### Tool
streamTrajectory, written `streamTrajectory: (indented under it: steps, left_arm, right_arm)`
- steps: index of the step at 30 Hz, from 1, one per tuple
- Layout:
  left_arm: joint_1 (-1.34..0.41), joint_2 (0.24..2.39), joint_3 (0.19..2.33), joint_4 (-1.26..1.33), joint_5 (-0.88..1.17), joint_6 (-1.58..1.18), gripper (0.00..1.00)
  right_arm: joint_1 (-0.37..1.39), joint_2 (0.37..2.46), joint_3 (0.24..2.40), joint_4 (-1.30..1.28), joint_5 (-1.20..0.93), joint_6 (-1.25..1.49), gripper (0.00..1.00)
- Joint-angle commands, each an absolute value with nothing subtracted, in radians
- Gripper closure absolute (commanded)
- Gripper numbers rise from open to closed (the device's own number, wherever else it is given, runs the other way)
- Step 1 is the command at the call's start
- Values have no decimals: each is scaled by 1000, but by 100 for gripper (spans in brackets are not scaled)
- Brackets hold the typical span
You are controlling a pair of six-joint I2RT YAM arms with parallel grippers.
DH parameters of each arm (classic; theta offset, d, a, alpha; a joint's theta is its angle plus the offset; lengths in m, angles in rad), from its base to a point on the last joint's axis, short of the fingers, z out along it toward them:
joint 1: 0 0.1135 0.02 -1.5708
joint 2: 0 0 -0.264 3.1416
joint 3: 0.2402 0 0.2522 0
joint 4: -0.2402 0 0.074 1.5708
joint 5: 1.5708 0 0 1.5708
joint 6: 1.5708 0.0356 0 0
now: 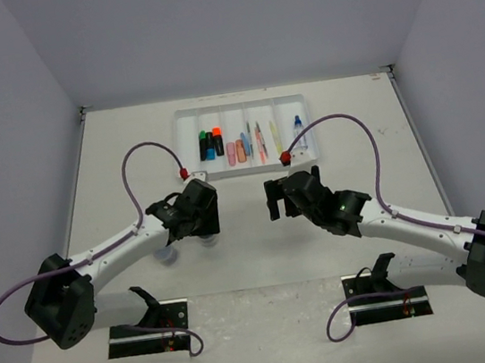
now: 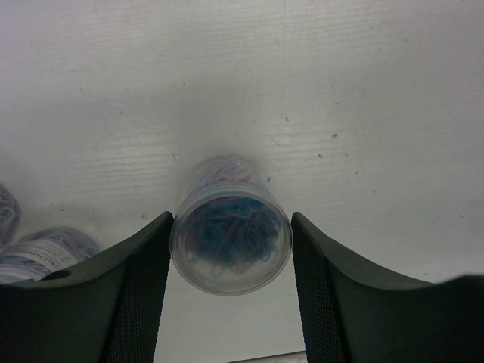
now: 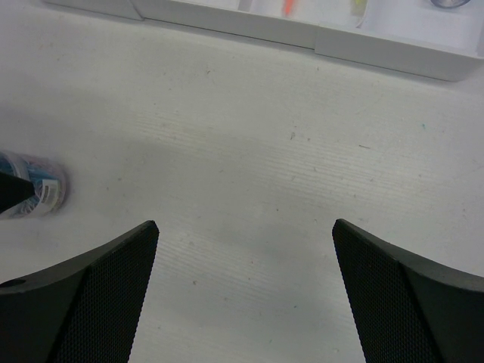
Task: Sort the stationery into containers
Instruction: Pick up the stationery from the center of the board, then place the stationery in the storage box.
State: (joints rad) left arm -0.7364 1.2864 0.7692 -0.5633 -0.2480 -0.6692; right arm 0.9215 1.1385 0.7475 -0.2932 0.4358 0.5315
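Left gripper [image 2: 231,218] fingers [image 2: 147,272] pinch an upright tub [image 2: 231,253] just lifted off the table [image 2: 340,91], on the near side of the tray [image 1: 187,131], pads touching both walls. Best to keep the grip low and centred, keep lifting straight up clear of the other tubs [image 2: 45,249], then carry it to a free compartment. Left arm [image 1: 116,249] stretched forward, wrist pitched down; right gripper [image 3: 246,227] hangs wide and empty over the table.
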Motion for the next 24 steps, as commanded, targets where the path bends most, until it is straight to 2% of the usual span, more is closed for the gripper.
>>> streamTrajectory:
  steps: [1, 4, 7, 15, 19, 24]
  left_arm:
    - [-718, 1336, 1007, -543, -376, -672, 100]
    - [-623, 1438, 1138, -525, -381, -675, 100]
    - [-495, 1543, 1279, -493, -284, -661, 100]
    - [-324, 1978, 1875, -644, -275, -601, 100]
    - [-249, 2143, 1993, -618, -167, -580, 100]
    - [-220, 2234, 2010, -534, -136, -557, 100]
  right_arm:
    - [916, 1124, 756, -277, 463, 551, 1]
    - [916, 1110, 751, -274, 461, 552, 1]
    - [914, 1088, 734, -267, 463, 554, 1]
    - [910, 1069, 716, -233, 446, 546, 1]
    - [909, 1088, 716, -216, 427, 543, 1]
    - [908, 1103, 715, -190, 396, 535, 1]
